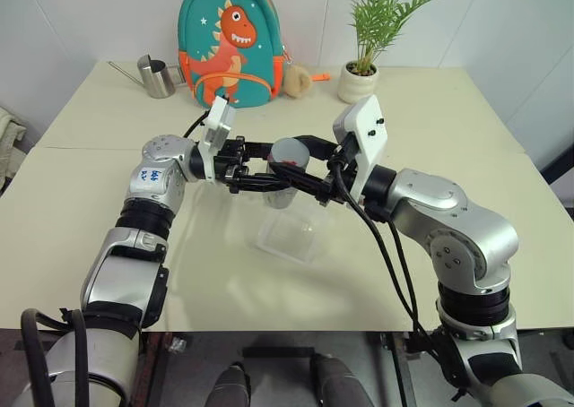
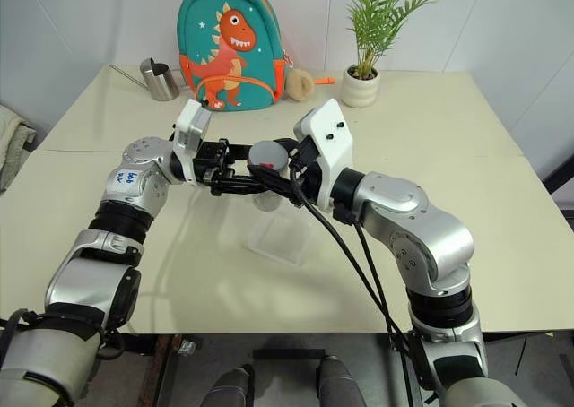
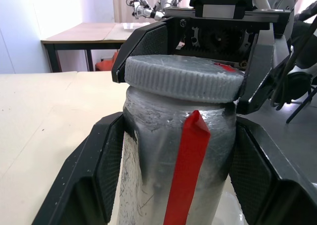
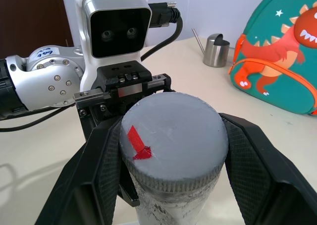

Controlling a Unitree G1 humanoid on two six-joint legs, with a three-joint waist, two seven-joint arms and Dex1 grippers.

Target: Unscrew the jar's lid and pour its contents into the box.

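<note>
The left claw (image 1: 269, 181) points sideways and squeezes the body of the small clear round jar with a red stripe (image 3: 178, 170). One black finger (image 3: 94, 175) presses each side of the jar, so the claw is partly closed around it. The right claw (image 4: 171, 150) comes from the other side and is closed tight on the round grey screw lid with a red mark (image 4: 173, 136). Its black fingers (image 4: 94, 180) hug the lid's edge on both sides. The lid is on top of the jar, and it sits a little crooked in the left wrist view. Both claws meet in the air above the pale counter (image 1: 448, 156), holding the jar up off it.

Right under the two claws lies the shallow clear plastic box with round corners (image 1: 291, 235). What is inside the jar cannot be seen.

Far past the claws, at the back of the counter, stands a teal backpack with an orange dinosaur (image 1: 231, 44). A small shiny steel watering can (image 1: 157, 77) is to the left of it. A green plant in a white pot (image 1: 360, 75) is to the right of it.
</note>
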